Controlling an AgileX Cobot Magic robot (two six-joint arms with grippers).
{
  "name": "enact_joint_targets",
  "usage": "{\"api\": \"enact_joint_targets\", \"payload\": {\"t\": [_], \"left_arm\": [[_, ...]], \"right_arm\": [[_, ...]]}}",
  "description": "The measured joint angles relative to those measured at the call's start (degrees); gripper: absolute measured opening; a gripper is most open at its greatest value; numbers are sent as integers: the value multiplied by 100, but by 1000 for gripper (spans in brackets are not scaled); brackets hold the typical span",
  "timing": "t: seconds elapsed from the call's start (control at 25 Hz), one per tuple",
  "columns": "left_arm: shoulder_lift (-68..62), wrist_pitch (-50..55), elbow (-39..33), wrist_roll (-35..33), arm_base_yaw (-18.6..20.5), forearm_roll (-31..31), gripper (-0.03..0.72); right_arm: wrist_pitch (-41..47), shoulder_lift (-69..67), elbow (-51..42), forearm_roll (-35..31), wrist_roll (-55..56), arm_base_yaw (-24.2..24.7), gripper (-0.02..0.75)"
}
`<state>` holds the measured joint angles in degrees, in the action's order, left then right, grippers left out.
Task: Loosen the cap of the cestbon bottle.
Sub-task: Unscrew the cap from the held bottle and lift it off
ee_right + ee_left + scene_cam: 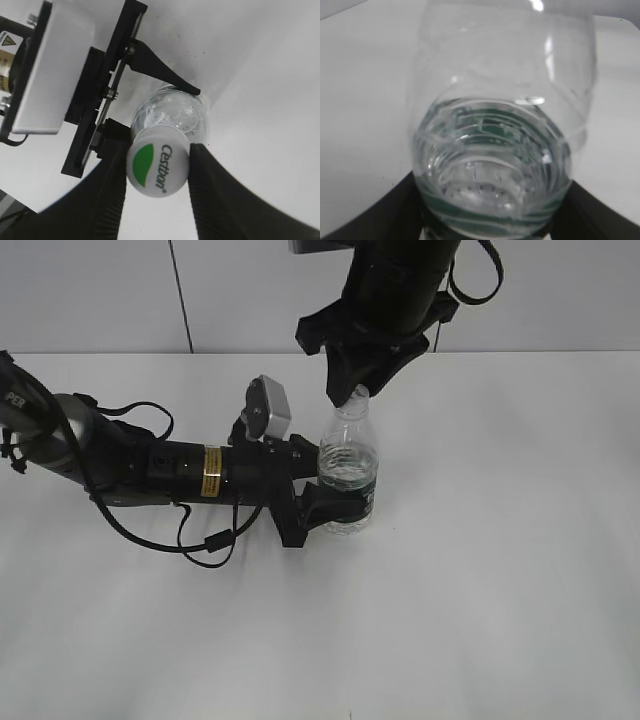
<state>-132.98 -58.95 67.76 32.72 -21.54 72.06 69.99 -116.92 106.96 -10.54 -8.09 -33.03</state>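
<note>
The cestbon bottle (348,465) stands upright on the white table, clear, with a dark green label band and water in its lower part. My left gripper (322,490) reaches in from the left and is shut on the bottle's lower body; the bottle fills the left wrist view (500,125). My right gripper (356,392) comes down from above. In the right wrist view its two black fingers (158,150) press on both sides of the white cap (157,167), which shows a green leaf mark and "Cestbon". The bottle's shoulder (172,107) shows below the cap.
The white table (500,560) spreads around the bottle. The left arm and its cables (150,475) lie low across the table's left side. The left arm's white camera housing (50,65) sits close beside the bottle.
</note>
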Motion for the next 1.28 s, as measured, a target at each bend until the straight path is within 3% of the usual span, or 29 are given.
{"api": "enact_joint_targets", "payload": {"t": [0.28, 0.6, 0.92, 1.0, 1.2, 1.28], "left_arm": [[0, 1, 0, 0, 0, 0, 419], [0, 6, 0, 0, 0, 0, 419], [0, 12, 0, 0, 0, 0, 419], [0, 12, 0, 0, 0, -5, 419], [0, 12, 0, 0, 0, -5, 419], [0, 12, 0, 0, 0, -5, 419]], "right_arm": [[0, 0, 0, 0, -1487, 0, 293], [0, 0, 18, 64, -4256, 0, 293], [0, 0, 18, 83, -4608, 0, 297], [-5, 0, 18, 109, -4621, 0, 331], [-5, -5, 18, 29, -4626, 0, 543], [-5, 1, 18, -64, -4459, 0, 561]]}}
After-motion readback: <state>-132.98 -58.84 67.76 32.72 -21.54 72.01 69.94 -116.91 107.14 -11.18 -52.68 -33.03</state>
